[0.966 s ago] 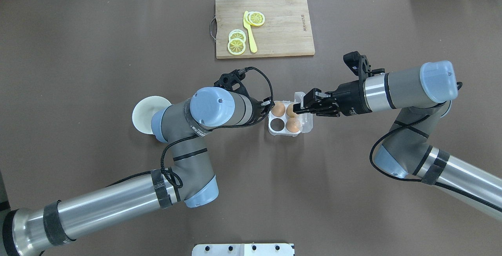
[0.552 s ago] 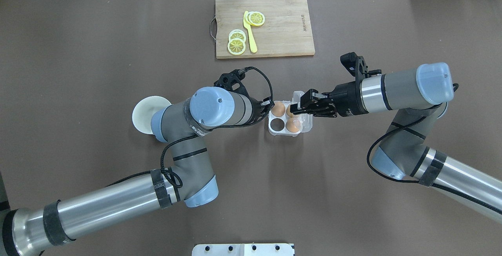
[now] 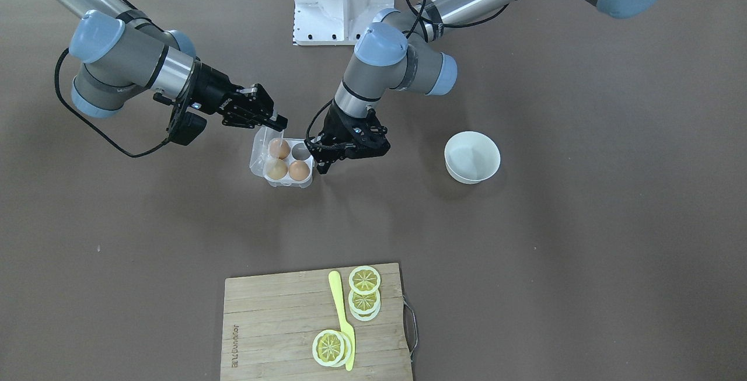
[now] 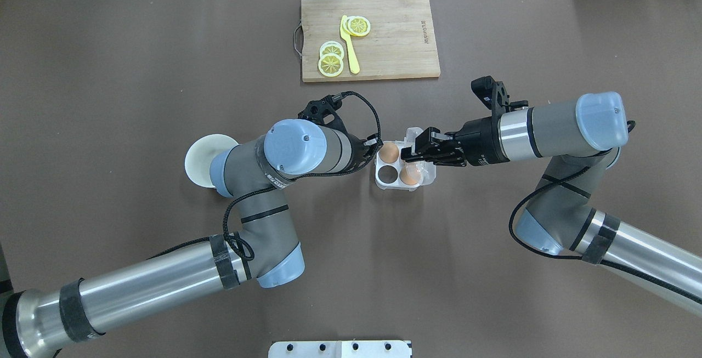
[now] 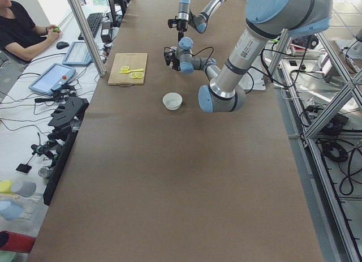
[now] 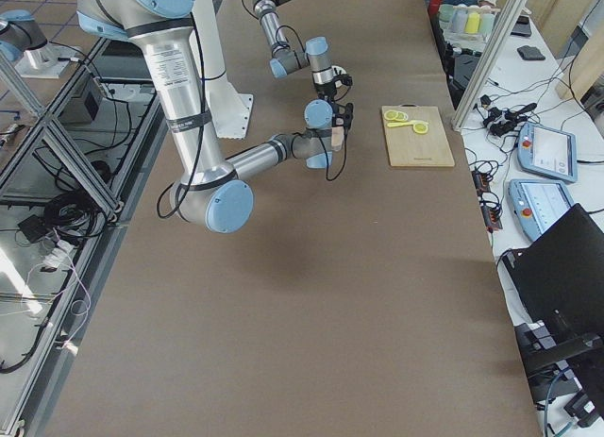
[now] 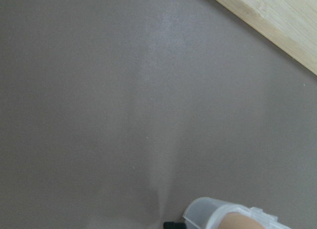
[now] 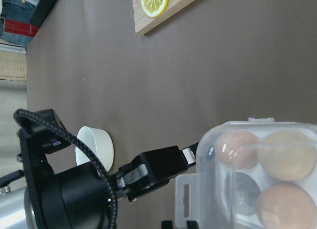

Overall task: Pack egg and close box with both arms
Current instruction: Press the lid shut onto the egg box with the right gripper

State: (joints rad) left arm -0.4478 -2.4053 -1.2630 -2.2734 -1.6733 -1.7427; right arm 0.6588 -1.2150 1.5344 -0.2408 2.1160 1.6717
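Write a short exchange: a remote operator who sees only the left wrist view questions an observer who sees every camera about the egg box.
Operator: I see just a corner of the box. How full is it?
Observer: Three eggs sit in it; one cell is empty.
Operator: Where is the right gripper?
Observer: At the clear lid, which stands partly raised over the eggs, not shut.
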